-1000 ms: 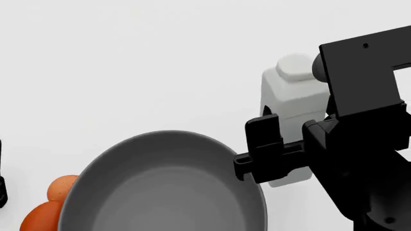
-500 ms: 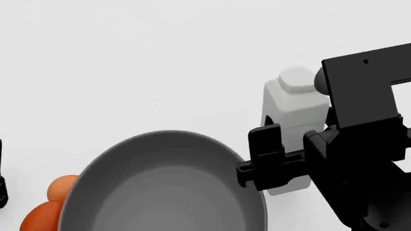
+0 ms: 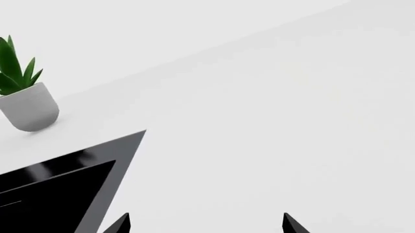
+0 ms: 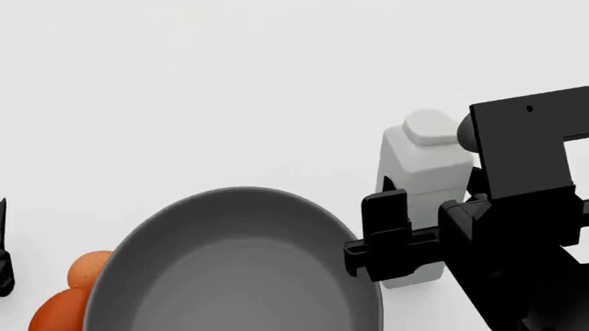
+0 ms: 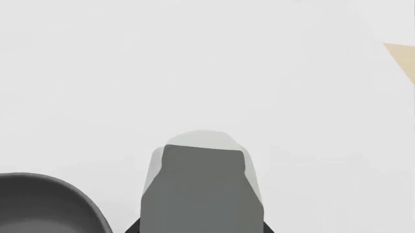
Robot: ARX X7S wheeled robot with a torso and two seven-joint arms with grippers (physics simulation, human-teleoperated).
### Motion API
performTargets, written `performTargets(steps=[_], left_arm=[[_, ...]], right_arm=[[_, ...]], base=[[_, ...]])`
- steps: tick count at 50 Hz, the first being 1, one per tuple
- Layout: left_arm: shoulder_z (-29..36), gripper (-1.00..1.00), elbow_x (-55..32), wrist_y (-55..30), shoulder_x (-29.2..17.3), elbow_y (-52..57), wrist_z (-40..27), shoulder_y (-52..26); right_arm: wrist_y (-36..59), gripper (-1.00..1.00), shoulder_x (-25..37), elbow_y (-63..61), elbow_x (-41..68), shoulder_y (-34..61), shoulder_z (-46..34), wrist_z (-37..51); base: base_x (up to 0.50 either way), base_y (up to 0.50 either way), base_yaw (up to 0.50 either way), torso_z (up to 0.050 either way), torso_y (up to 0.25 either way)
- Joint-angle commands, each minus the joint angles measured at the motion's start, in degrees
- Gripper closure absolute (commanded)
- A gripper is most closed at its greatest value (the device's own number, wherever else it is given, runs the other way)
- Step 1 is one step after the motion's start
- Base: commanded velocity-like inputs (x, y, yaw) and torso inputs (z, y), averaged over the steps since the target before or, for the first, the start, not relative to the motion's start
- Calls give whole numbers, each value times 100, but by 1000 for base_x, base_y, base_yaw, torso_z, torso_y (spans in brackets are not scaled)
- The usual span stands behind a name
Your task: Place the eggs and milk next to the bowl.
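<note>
The milk (image 4: 425,172), a pale grey carton with a rounded cap, stands upright close to the right rim of the large grey bowl (image 4: 230,269). My right gripper (image 4: 418,224) is shut on the carton's lower body, one black finger on each side. The right wrist view shows the milk (image 5: 201,189) filling the gap between the fingers of the right gripper (image 5: 199,228), with the bowl (image 5: 45,204) just beside it. Two orange-brown eggs (image 4: 78,286) lie against the bowl's left side, partly hidden by its rim. My left gripper (image 3: 205,225) is open over bare white counter.
A small green plant in a grey pot (image 3: 29,109) stands on the counter beyond a flat black panel (image 3: 58,189). A beige corner (image 5: 402,58) shows at the counter's far side. A sliver of the left arm (image 4: 5,265) is at the head view's left edge.
My right gripper has carried the milk nearer, down and slightly right in the head view, staying beside the bowl's rim. The bowl and eggs have not moved.
</note>
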Motion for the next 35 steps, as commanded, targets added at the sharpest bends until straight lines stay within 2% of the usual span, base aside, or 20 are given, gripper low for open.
performTargets(steps=[1, 12, 13, 35], left_arm=[[-92, -100, 134, 4, 123, -5, 173, 43], [-96, -100, 139, 18, 113, -13, 175, 63], [-100, -100, 140, 24, 109, -10, 174, 73], [-172, -100, 79, 15, 50, 96, 161, 129]], right_arm=[[-32, 100, -119, -54, -337, -173, 231, -358], [-43, 100, -126, -17, -362, -166, 180, -404], [-41, -100, -119, -20, -326, -151, 177, -386], [-77, -100, -15, -133, 324, 258, 92, 30]], base=[[0, 0, 0, 0, 0], [2, 0, 0, 0, 0], [12, 0, 1, 0, 0], [0, 0, 0, 0, -1]])
